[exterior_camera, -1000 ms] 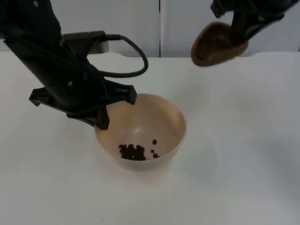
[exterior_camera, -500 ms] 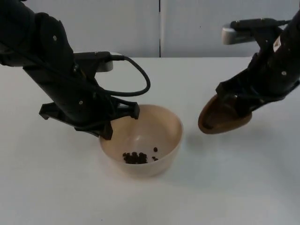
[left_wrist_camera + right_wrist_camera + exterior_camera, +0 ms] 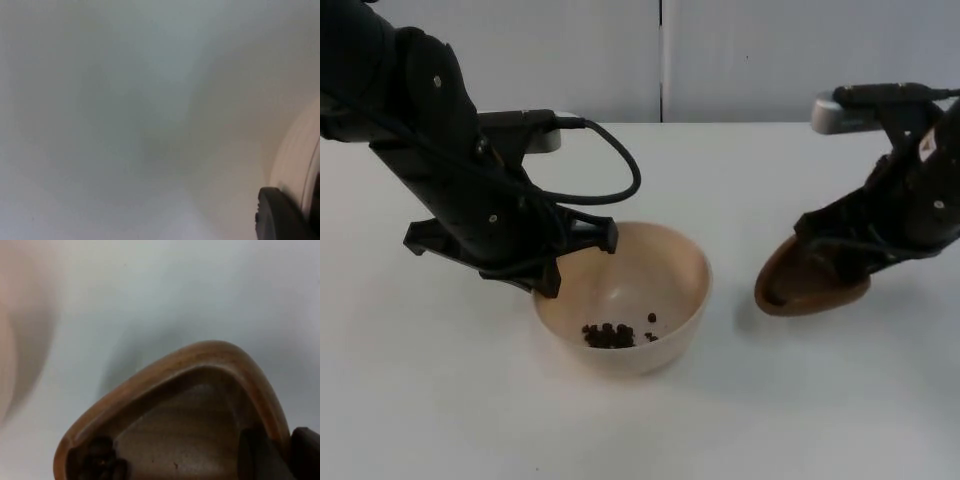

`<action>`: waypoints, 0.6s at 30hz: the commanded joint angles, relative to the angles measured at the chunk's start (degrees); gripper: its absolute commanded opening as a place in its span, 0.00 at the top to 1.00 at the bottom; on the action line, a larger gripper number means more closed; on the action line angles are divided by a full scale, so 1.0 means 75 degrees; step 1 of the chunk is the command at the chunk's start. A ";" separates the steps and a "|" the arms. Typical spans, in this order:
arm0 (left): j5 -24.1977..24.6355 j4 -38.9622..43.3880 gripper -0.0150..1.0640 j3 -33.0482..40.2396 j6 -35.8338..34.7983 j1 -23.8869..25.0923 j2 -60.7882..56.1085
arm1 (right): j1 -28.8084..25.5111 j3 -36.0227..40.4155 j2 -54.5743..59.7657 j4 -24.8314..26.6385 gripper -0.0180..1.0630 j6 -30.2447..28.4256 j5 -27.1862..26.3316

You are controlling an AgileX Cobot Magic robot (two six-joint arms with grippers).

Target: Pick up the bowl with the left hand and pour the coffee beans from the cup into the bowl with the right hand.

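My left tool (image 3: 575, 262) is clamped on the rim of the bowl (image 3: 660, 270) mid-bench, coffee beans (image 3: 608, 335) inside. My right tool (image 3: 835, 262) grips the brown cup (image 3: 810, 290) near the bench's right edge, a few beans in it.

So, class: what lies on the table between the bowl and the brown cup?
Nothing: in the top view, only bare white table separates the bowl from the cup held by the right hand.
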 commanded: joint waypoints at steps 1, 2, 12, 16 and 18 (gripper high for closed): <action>0.0065 0.0059 0.99 0.0020 -0.0008 0.0010 0.0110 | -0.0156 0.0137 -0.0064 0.0000 0.98 0.0117 -0.0177; 0.0065 0.0059 0.99 0.0020 -0.0008 0.0010 0.0110 | -0.0345 0.0230 -0.0064 0.0000 0.98 0.0167 -0.0219; 0.0036 0.0059 0.99 0.0020 -0.0008 0.0010 0.0110 | -0.0785 0.0705 -0.0064 0.0000 0.98 0.0167 -0.0963; 0.0036 0.0077 0.99 0.0020 0.0056 0.0010 0.0110 | -0.0785 0.0868 -0.0059 0.0000 0.98 0.0237 -0.1179; 0.0036 0.0163 0.99 0.0020 0.0056 0.0010 0.0110 | -0.0785 0.0868 -0.0043 0.0000 0.98 0.0256 -0.1179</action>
